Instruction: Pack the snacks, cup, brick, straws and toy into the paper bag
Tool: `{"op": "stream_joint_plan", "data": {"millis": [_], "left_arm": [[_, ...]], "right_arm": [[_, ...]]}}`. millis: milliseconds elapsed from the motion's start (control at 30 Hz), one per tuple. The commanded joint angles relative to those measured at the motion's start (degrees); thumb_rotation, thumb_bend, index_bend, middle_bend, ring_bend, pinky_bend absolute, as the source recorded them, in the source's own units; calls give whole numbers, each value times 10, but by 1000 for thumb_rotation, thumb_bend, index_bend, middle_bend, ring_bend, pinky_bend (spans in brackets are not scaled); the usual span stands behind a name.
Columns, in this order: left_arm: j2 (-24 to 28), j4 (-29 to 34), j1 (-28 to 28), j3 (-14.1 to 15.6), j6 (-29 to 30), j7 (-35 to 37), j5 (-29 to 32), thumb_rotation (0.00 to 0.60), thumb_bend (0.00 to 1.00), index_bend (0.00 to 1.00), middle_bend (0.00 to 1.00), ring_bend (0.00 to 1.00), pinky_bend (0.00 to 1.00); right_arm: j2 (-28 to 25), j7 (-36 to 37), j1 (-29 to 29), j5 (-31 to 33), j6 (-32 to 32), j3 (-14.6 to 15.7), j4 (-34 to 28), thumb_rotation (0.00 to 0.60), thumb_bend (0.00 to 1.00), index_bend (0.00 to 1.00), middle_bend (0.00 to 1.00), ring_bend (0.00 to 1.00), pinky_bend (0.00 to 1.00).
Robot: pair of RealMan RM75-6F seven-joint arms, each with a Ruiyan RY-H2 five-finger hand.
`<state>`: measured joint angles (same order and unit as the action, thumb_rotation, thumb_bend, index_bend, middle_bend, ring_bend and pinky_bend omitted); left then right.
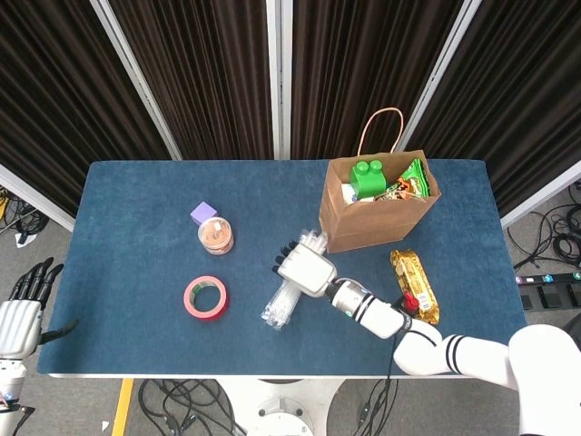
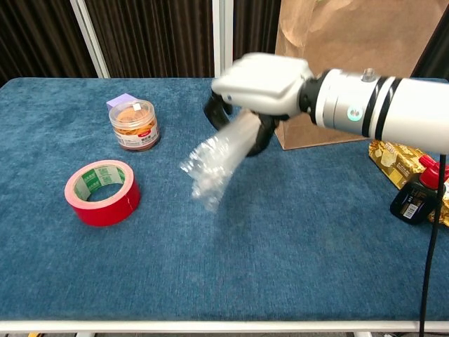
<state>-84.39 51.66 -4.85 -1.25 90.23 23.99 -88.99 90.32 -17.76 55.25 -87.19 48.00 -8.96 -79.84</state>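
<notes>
My right hand (image 1: 304, 270) (image 2: 263, 83) grips a clear bundle of straws (image 1: 280, 307) (image 2: 214, 165) by its upper end and holds it off the table, tilted down to the left. The open paper bag (image 1: 372, 222) (image 2: 351, 35) stands just behind the hand. Inside it are a green brick (image 1: 367, 175) and a green snack packet (image 1: 414, 176). A gold snack pack (image 1: 415, 284) (image 2: 407, 158) lies on the table right of the hand. A clear jar of orange snacks (image 1: 216, 236) (image 2: 135, 125) stands at the left. My left hand (image 1: 20, 320) hangs open off the table's left corner.
A purple cube (image 1: 203, 213) (image 2: 123, 100) touches the jar's far side. A red tape roll (image 1: 206, 297) (image 2: 102, 191) lies near the front left. A small black bottle with a red cap (image 2: 414, 199) sits by the gold pack. The table is blue cloth.
</notes>
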Motion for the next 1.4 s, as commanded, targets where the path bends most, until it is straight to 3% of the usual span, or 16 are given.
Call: {"op": "stream_joint_plan", "data": {"millis": [33, 467, 700, 900, 1100, 1400], "left_arm": [[2, 4, -1, -1, 3, -3, -1, 600, 183, 128, 114, 9, 136], [9, 21, -3, -2, 6, -8, -4, 600, 184, 128, 115, 9, 137], [11, 26, -2, -2, 10, -6, -5, 600, 184, 128, 115, 9, 136], [10, 26, -3, -2, 7, -4, -5, 600, 183, 128, 115, 9, 137], [7, 24, -3, -1, 5, -2, -4, 600, 184, 128, 115, 9, 137], [4, 18, -2, 0, 6, 5, -5, 600, 183, 128, 115, 9, 136]], "right_arm": [[-37, -53, 2, 12, 34, -36, -68, 600, 173, 697, 514, 379, 411], [-142, -227, 14, 47, 101, -134, -229, 600, 181, 699, 524, 391, 424], [-190, -339, 6, 84, 126, -148, -261, 600, 185, 700, 525, 391, 427], [-224, -365, -4, 110, 148, -157, -268, 600, 188, 700, 525, 392, 428], [-251, -347, -11, 140, 158, -165, -260, 600, 188, 701, 525, 392, 429], [-253, -343, -43, 178, 225, -162, -251, 600, 191, 700, 525, 392, 429]]}}
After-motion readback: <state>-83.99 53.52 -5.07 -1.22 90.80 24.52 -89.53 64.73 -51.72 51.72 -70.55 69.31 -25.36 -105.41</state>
